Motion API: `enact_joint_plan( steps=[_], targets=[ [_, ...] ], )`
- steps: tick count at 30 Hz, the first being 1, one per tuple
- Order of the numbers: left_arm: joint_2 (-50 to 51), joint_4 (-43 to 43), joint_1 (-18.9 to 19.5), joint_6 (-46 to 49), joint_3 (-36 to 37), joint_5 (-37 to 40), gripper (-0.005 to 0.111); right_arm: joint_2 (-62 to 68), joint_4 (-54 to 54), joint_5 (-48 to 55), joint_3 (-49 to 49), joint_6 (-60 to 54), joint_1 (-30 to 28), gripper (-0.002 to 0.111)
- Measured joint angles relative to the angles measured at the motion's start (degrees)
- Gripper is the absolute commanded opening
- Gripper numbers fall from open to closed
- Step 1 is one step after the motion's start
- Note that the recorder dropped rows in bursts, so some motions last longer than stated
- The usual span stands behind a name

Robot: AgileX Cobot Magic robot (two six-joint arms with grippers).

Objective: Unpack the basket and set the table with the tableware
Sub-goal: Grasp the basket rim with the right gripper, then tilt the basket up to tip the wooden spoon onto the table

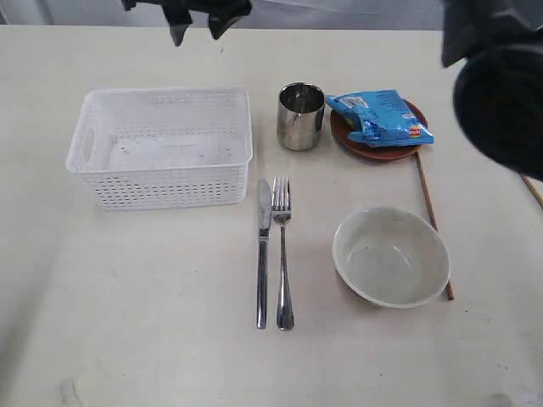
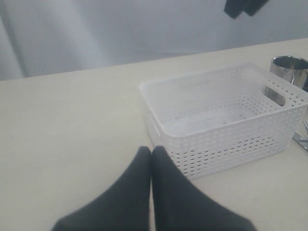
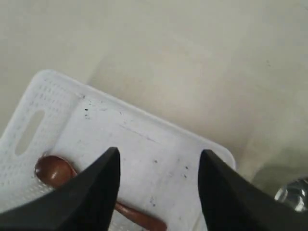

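Observation:
The white basket (image 1: 161, 185) stands left of centre on the table (image 1: 127, 322). A reddish-brown spoon (image 3: 53, 171) lies inside it, seen only in the right wrist view. My right gripper (image 1: 197, 38) (image 3: 159, 153) hangs open above the basket, holding nothing. Off the basket's (image 2: 226, 139) short end my left gripper (image 2: 151, 150) is shut and empty. Knife (image 1: 263, 246) and fork (image 1: 282, 254) lie side by side. The bowl (image 1: 390, 256), steel cup (image 1: 301, 116), small plate (image 1: 373, 153) and a chopstick (image 1: 431, 212) are on the table.
A blue snack packet (image 1: 382, 117) lies on the plate. A second chopstick (image 1: 533, 191) shows at the right edge. My right arm (image 1: 496, 85) looms blurred at the upper right. The cup (image 2: 288, 70) stands just beyond the basket's far end.

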Motion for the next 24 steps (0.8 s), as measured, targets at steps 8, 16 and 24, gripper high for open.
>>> enact_joint_plan(
  steps=[8, 16, 24],
  targets=[
    [0.0, 0.0, 0.0, 0.0, 0.0, 0.0, 0.0, -6.87, -0.08, 0.47, 20.08, 2.11, -1.4, 0.048],
    [0.0, 0.0, 0.0, 0.0, 0.0, 0.0, 0.0, -5.97, 0.82, 0.5, 24.79, 3.83, -1.51, 0.048],
    [0.0, 0.0, 0.0, 0.0, 0.0, 0.0, 0.0, -1.96, 1.02, -6.7, 24.88, 4.98, -1.51, 0.019]
  ],
)
